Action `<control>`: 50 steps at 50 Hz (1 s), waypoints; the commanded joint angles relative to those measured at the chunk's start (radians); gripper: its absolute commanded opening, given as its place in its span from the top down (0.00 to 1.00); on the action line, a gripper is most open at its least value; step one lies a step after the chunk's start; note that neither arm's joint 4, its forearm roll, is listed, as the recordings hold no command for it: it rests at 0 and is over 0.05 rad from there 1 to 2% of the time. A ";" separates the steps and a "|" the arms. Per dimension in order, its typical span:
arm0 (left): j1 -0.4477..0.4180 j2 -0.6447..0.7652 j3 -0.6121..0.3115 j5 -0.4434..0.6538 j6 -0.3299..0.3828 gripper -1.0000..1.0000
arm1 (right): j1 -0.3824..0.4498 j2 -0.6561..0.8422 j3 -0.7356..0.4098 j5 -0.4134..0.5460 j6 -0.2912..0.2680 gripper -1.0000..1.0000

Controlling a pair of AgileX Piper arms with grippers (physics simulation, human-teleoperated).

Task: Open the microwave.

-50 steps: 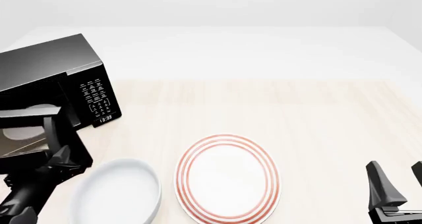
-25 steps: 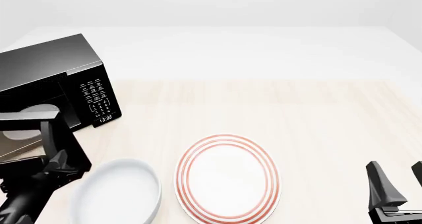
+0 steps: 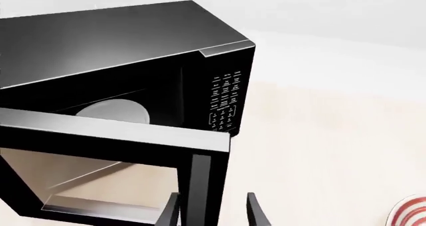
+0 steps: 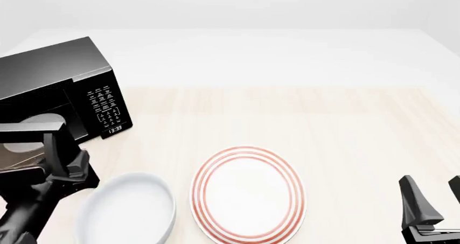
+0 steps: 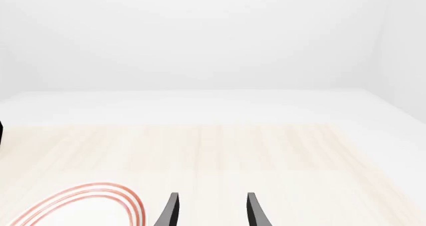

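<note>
— Where's the microwave sitting?

— Far left of the table, angled so its keypad and little clock face toward the middle; the door is swung out toward the arms, and you can see the pale turntable inside the cavity.

— And the left gripper?

— Right at the door's free edge; from the wrist camera its two fingers stand on either side of the vertical handle, close against it; whether the pads actually press on it, I cannot tell from here.

— The right gripper?

— Low at the near right corner, well apart from everything; its fingers are spread with bare table between them, gripping nothing.

— Anything else out there?

— A white bowl just beside the left arm, and a red-ringed plate next to it, near the middle of the front edge; the two look almost touching.
</note>
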 commanded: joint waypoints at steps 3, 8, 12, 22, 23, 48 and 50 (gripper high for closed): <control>-0.013 -0.023 -0.016 -0.090 -0.033 0.00 | 0.000 0.000 0.000 0.000 0.000 0.00; -0.006 -0.028 -0.013 -0.087 -0.036 0.00 | 0.000 0.000 0.000 0.000 0.000 0.00; 0.014 -0.002 -0.002 -0.113 -0.042 0.00 | 0.000 0.000 0.000 0.000 0.000 0.00; 0.012 -0.077 -0.008 -0.038 -0.041 0.00 | 0.000 0.000 0.000 0.000 0.000 0.00; 0.010 -0.106 -0.011 -0.010 -0.038 0.00 | 0.000 0.000 0.000 0.000 0.000 0.00; 0.011 -0.465 -0.007 0.294 0.014 0.00 | 0.000 0.000 0.000 0.000 0.000 0.00; 0.008 -0.486 -0.013 0.321 0.020 0.00 | 0.000 0.000 0.000 0.000 0.000 0.00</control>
